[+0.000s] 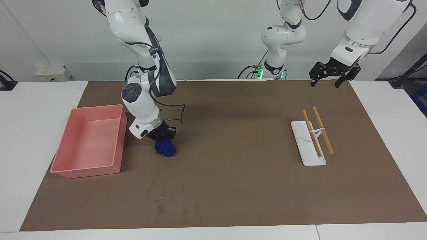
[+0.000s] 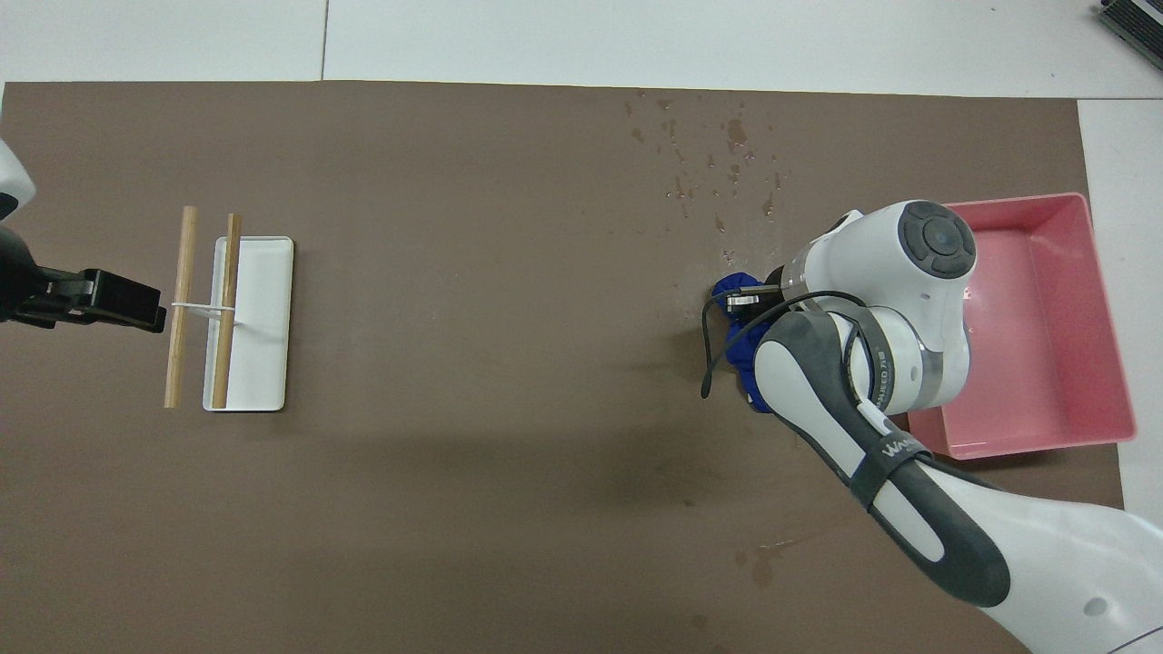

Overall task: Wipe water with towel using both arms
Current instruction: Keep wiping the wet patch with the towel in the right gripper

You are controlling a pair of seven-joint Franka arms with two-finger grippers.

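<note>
R gripper (image 1: 161,134) low, just beside the pink tray (image 1: 66,168), fingers closed on the towel (image 1: 165,147). Towel = deep blue bundle hanging under the fingers, at or just above the brown paper sheet (image 1: 233,186); cannot tell if it touches. In overhead view most of the bundle is hidden under the R arm's wrist, only a blue edge shows.

L gripper (image 1: 333,74) waits up in the air over the paper, toward L arm's end. Fingers spread, holding nothing.

Close by: white tray (image 1: 308,146) w/ two wooden sticks (image 1: 317,132) held up lengthwise above it, toward L arm's end. Not part of the job, well apart from the wet patch.

Furthest: the water (image 1: 168,196), dark specks + streaks scattered near the paper's outer edge, farther from robots than the towel and apart from it. Not wiped yet by the look of it.

Risks, my read:
- Towel bunched tight, so small contact patch; a single pass prob misses the spread-out specks.
- Pressing hard could drag or tear damp paper.
- Grip on soft cloth may slip under drag, leaving towel behind.
- Elbow swings close to pink tray; could nudge it.
</note>
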